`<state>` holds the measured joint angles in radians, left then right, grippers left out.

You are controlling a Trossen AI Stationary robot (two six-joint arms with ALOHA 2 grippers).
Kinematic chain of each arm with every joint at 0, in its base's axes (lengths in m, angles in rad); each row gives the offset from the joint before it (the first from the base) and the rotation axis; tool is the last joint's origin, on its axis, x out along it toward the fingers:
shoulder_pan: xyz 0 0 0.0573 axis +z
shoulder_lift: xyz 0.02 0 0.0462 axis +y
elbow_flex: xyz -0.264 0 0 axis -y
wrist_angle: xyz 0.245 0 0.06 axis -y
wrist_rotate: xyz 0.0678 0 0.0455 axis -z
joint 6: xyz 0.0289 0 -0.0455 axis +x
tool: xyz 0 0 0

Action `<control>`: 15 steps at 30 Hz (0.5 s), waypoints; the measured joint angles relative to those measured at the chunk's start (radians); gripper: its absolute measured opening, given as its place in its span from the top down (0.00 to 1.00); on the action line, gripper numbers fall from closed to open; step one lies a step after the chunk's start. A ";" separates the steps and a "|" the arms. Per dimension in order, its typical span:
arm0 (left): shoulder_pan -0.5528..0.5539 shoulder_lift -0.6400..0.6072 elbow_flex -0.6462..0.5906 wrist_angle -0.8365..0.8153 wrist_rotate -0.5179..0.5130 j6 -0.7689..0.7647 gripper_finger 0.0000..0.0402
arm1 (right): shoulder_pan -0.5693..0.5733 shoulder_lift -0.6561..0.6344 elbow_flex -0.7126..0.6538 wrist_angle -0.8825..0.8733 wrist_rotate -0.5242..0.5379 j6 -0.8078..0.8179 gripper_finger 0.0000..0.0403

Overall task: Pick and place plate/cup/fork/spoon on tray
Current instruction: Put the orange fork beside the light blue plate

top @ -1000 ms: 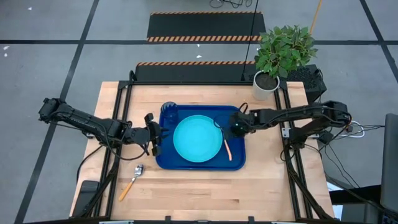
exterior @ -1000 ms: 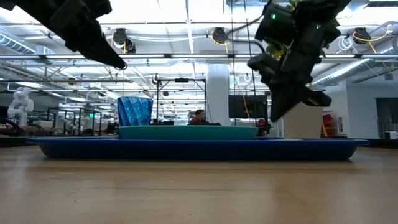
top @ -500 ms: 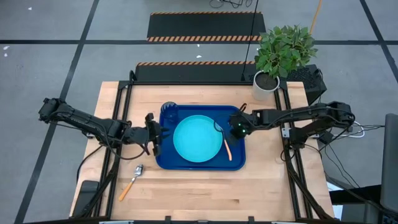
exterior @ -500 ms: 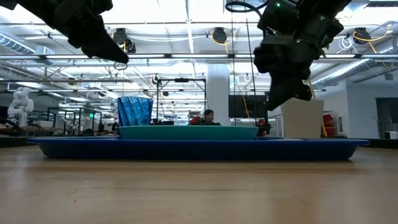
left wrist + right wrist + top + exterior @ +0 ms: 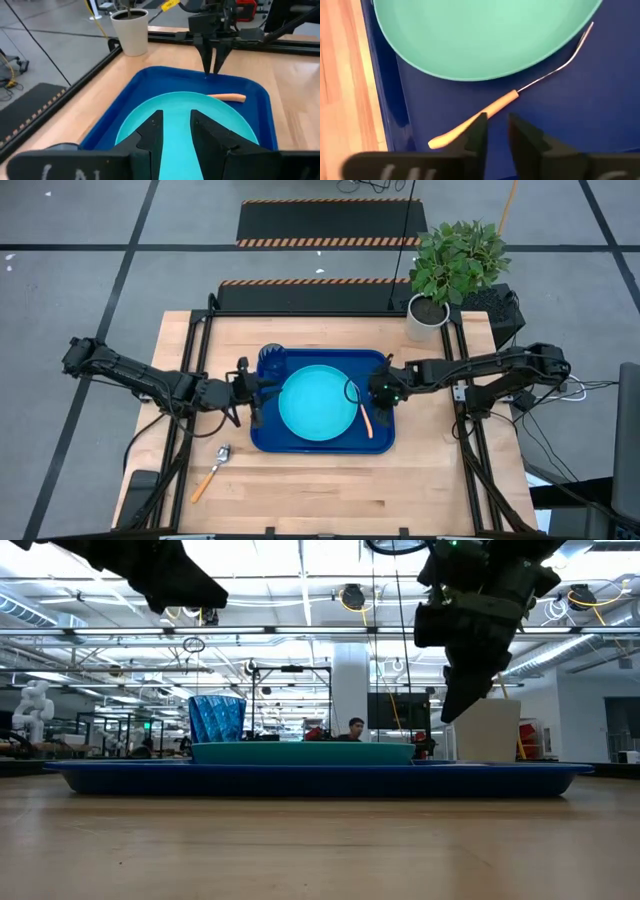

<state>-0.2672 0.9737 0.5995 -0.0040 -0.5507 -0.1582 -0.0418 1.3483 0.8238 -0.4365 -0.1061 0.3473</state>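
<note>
On the dark blue rectangular plastic tray (image 5: 262, 438): light cyan round plate (image 5: 317, 402), blue tumbler (image 5: 270, 360), orange-handled fork (image 5: 364, 416) | orange-handled metal spoon (image 5: 211, 471) on table, 7 o'clock of tray | right gripper (image 5: 383, 391) narrowly parted, empty | left gripper (image 5: 254, 390) slightly parted, empty; descend centred on handle.

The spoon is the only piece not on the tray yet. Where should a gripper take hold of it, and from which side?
Grip the spoon around the middle of its orange handle, coming straight down from above. It lies flat on the table, clear of the tray, so fingers can straddle the thin handle crosswise.
</note>
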 joint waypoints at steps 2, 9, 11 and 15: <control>0.000 0.000 0.000 0.000 0.000 0.022 0.75 | 0.002 0.000 0.000 0.002 -0.003 -0.040 0.74; 0.000 0.000 0.000 0.035 0.000 0.060 0.75 | 0.031 0.000 0.000 0.040 -0.021 -0.128 0.72; 0.000 0.000 0.000 0.052 -0.001 0.060 0.75 | 0.036 0.000 0.000 0.048 -0.020 -0.135 0.80; 0.000 0.000 0.000 0.093 -0.001 0.095 0.75 | 0.054 0.004 0.000 0.045 -0.005 -0.187 0.97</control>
<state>-0.2672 0.9737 0.5995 0.0894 -0.5514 -0.0632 0.0124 1.3526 0.8238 -0.3919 -0.1115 0.1607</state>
